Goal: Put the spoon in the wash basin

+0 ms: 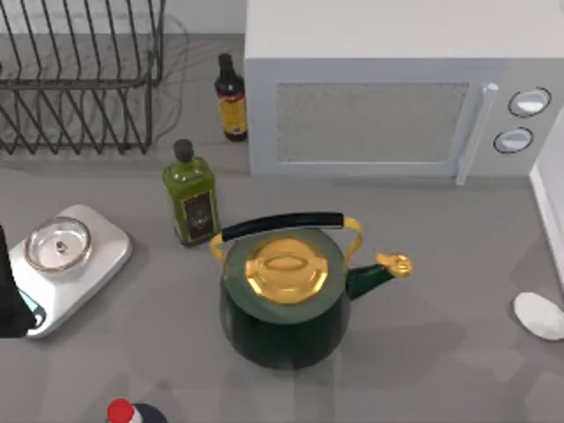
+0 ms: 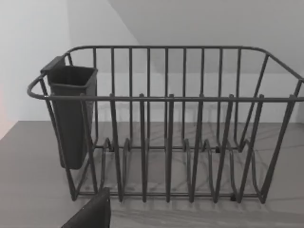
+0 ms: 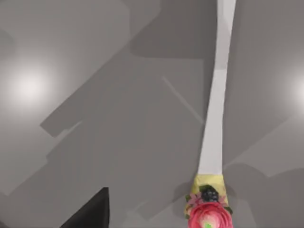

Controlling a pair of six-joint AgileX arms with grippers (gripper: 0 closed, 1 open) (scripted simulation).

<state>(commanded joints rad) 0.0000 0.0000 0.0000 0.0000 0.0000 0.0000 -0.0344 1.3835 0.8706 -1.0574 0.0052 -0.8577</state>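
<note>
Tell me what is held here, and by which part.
Nothing looks held: the spoon lies free on the table beside the wash basin, no pincer touching it.

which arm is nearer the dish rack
Left. The left arm sits at the top view's left edge, facing the dish rack close up; the right hand hangs over grey counter by a white strip, likely farther off.

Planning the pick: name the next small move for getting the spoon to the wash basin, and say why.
Probably bring the right arm down over the spoon, fingers apart. The spoon lies free on the grey table at the top view's right edge, just beside the white wash basin rim, with nothing gripping it. The left arm sits far off at the left edge.
</note>
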